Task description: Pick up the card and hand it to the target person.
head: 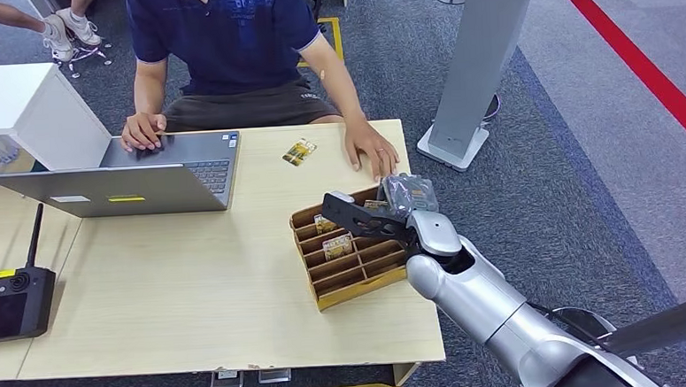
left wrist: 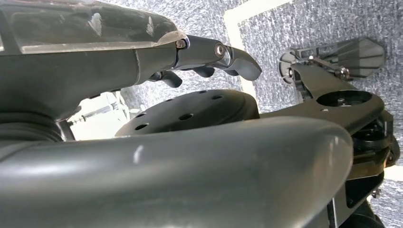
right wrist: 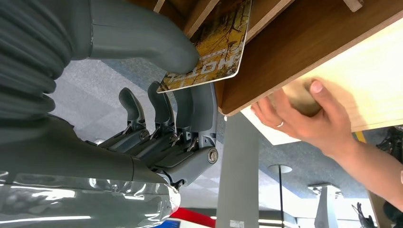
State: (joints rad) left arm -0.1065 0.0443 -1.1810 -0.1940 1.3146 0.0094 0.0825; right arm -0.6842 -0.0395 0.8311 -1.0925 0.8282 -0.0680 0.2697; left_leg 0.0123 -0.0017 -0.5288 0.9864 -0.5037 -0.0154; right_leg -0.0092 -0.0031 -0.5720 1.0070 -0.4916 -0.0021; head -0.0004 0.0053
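Right hand: my right hand is over the back corner of the wooden box. In the right wrist view the thumb presses on one side of the card and a finger is on its other side, so I have the card pinched. The other fingers are curled near it.
Card: yellow and brown with letters on it. It is partly in a slot of the box, at the corner near the person.
Left hand: my left hand hangs down by my body over the grey floor. Its fingers are bent a little and apart, and I see nothing in them.
Box: it sits on the worktop near the right edge. More cards stand in its slots.
Person: sits across the worktop in a dark blue shirt. One hand lies flat just beside the box. The other hand is on a laptop.
Other things: another yellow card lies between the laptop and the person's flat hand. A black box with two aerials sits at the worktop's left end.
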